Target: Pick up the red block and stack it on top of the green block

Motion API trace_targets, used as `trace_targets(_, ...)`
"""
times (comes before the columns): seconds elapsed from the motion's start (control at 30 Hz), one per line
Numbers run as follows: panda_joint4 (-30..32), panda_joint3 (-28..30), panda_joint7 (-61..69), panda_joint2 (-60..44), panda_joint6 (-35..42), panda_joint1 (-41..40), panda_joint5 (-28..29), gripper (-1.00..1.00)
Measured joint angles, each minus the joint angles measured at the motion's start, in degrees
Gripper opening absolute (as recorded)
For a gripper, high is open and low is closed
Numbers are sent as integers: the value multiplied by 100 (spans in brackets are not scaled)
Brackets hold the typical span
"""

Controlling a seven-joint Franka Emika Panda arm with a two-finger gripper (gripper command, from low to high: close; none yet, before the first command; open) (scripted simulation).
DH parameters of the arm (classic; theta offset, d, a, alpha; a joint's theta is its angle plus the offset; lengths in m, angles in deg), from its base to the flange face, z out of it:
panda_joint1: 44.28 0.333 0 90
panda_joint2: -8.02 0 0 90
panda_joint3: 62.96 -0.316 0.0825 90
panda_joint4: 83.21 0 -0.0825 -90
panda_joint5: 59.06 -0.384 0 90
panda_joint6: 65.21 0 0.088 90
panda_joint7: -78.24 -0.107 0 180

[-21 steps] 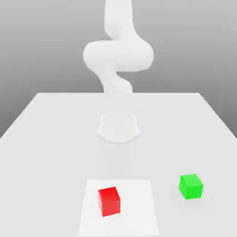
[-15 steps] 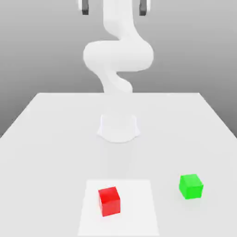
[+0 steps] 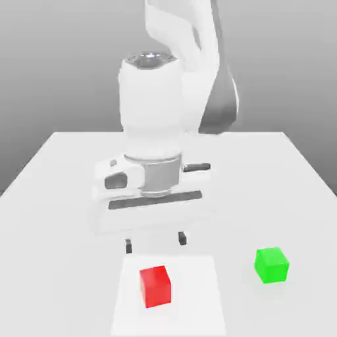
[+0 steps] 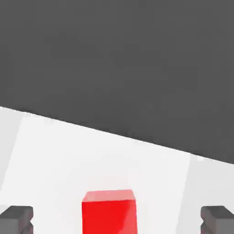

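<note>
White table (image 3: 59, 171) carrying red block (image 3: 155, 286) and green block (image 3: 271, 264), well apart — pincer (image 3: 155, 243) hanging wide, empty, approaching red; next: descending, closing.

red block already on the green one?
No. The red block sits on the table, apart from the green block toward the exterior view's right.

arm (image 3: 155, 112): white, folded forward, hand pointing down | gripper (image 3: 155, 243): jaws spread wide, nothing between them, clear of the surface | fingertips (image 3: 129, 245): dark, two short tips showing below the hand body
</note>
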Motion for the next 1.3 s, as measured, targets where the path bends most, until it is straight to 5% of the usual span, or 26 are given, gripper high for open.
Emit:
trace_targets(0.17, -69, -194, 256, -1037, -831, -140, -261, 0)
trace_targets(0.2, -97, -257, 293, -1236, -998, -191, -310, -100)
trace_targets(0.43, -104, -278, 289, -1281, -1031, -213, -306, -100)
trace_targets(0.63, 57, -179, 103, -222, -137, -96, 7, -100)
trace_targets(0.97, 223, -1263, 1694, 593, 508, 2110, 22, -100)
trace_targets(1.17, 201, -1251, 1670, -269, -324, 2275, 373, -100)
trace_targets(1.2, 194, -1220, 1629, -442, -488, 2293, 433, 100)
trace_targets(1.3, 194, -1220, 1629, -442, -488, 2293, 433, 100)
